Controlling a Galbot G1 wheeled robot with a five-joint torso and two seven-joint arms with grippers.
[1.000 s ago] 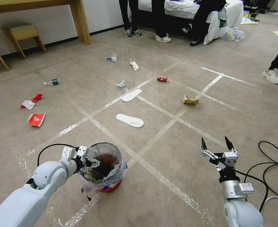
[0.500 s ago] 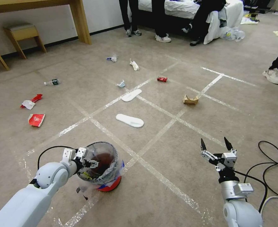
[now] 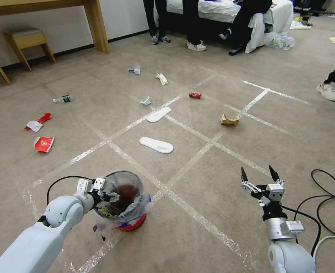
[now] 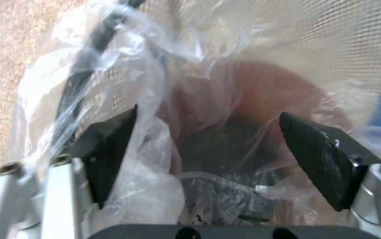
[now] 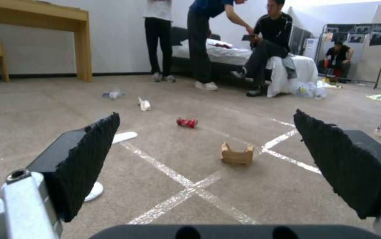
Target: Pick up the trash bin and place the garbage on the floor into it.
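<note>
Left end effector sits at the near-left rim of the trash bin, low on the robot's left. In the left wrist view its two black pads stand wide apart, one over the rim's inner edge w/ crinkled liner bunched against it, one over the bin's inside; rim lies behind the left pad, not clamped. Bin rests on the floor, red base down.

Right end effector hovers low on the right, spread wide, holding nothing.

Garbage ahead: nearest slipper lies just beyond the bin, long axis running left-right, roughly between the arms. Brown paper bag is nearer the right arm; red can farther off.
</note>
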